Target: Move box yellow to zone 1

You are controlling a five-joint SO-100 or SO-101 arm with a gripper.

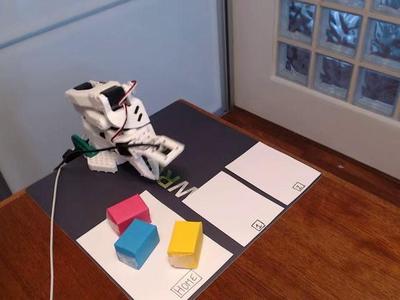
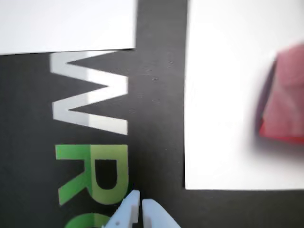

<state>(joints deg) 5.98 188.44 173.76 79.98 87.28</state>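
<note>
Fixed view: gripper (image 1: pixel 164 164) closed, empty, well apart from yellow box (image 1: pixel 185 243); zone 1 sheet (image 1: pixel 230 206) bare, nothing started.

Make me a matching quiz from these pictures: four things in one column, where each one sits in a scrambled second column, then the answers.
Things:
1. yellow cardboard box
2. blue cardboard box
3. pink cardboard box
4. white plastic end effector

Places (fixed view):
A. on the Home sheet, farthest back, nearest the arm
B. over the dark mat, by the lettering
C. on the Home sheet, nearest the Home label
D. on the Home sheet, just in front of the pink one

Pairs: 1-C, 2-D, 3-A, 4-B
</note>
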